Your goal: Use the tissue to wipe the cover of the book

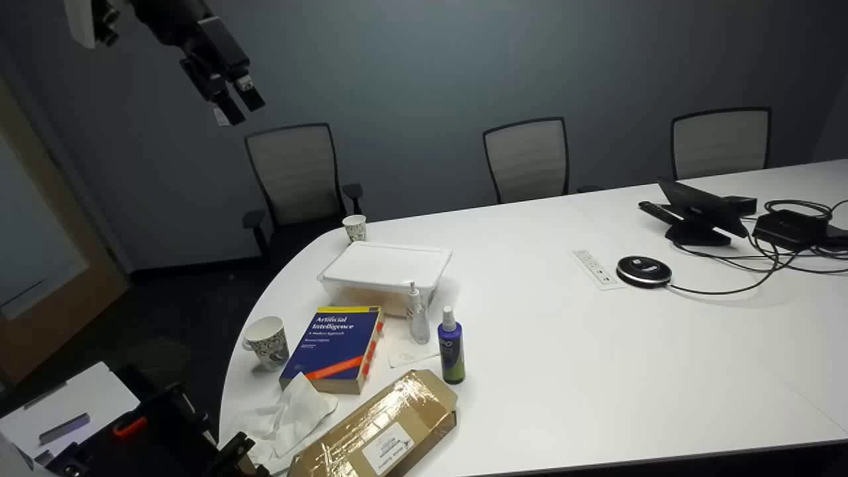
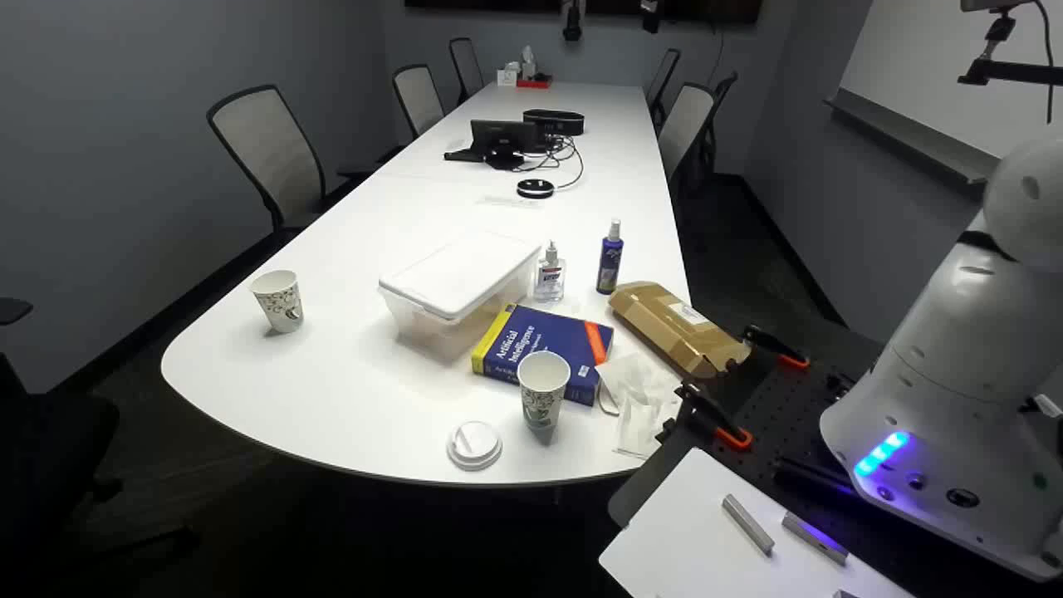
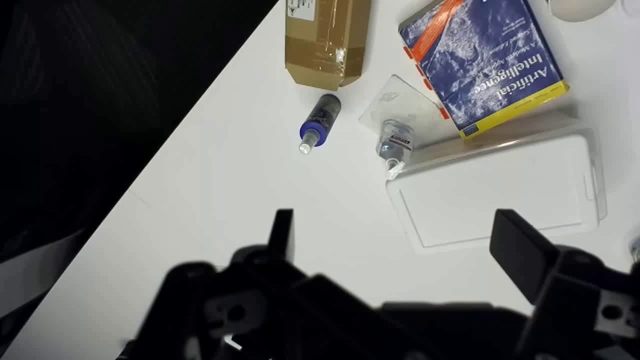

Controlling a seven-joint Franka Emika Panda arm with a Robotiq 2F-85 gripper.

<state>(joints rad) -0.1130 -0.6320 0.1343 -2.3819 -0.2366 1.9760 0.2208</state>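
The book (image 1: 341, 341) lies flat on the white table, dark blue with a yellow band and an orange corner stripe. It also shows in an exterior view (image 2: 544, 336) and at the top right of the wrist view (image 3: 492, 65). A crumpled white tissue (image 1: 301, 411) lies against the book's end, also in an exterior view (image 2: 639, 386); it is out of the wrist view. My gripper (image 1: 242, 109) is high above the table, apart from both. In the wrist view the gripper (image 3: 397, 237) has its fingers wide apart with nothing between them.
A white-lidded clear box (image 1: 387, 265), sanitizer bottle (image 1: 419, 322) on a thin pale sheet (image 3: 400, 102), blue spray bottle (image 1: 452, 351) and tan cardboard packet (image 2: 677, 328) surround the book. A paper cup (image 2: 541, 399) stands beside it; another cup (image 2: 281, 301) and a lid (image 2: 474, 444) are nearby.
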